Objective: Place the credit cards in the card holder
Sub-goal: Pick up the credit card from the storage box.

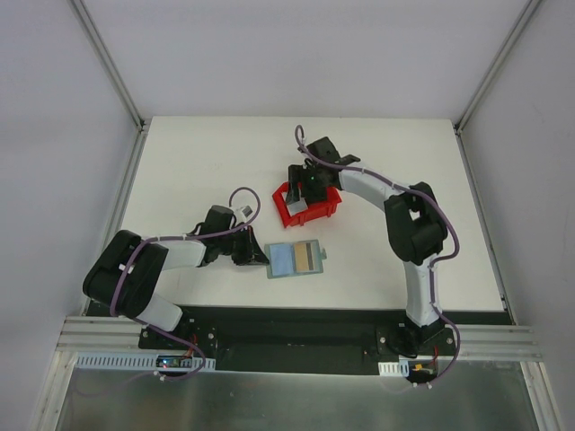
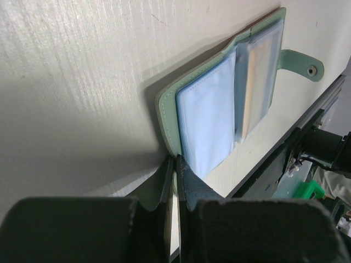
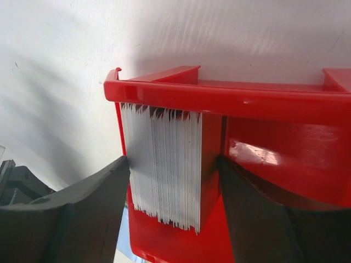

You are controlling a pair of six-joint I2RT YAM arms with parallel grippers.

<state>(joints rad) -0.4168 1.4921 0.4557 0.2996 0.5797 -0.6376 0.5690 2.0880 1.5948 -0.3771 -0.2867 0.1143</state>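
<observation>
On the white table [image 1: 198,162], the red bin [image 1: 310,208] holds a stack of thin cards [image 3: 164,170], stiff, slippery, best pinched by their upright edges; the right gripper [image 3: 173,181] straddles them, jaws apart. Nearer, the open card holder [image 1: 295,259] lies flat, its left edge clamped by the left gripper [image 2: 175,181]. Open room surrounds both.

The card holder [image 2: 219,104] just ahead of the left end effector [image 2: 174,181] is grey-green outside, pale blue-grey inside — with an orange-gold card [image 1: 308,258] in its right half. Between the dark right end effector's [image 3: 173,208] fingers: a stack of white-edged cards [image 3: 164,164] in a glossy red bin [image 3: 263,104]. The bench [image 1: 207,153] is off-white — faintly streaked.
</observation>
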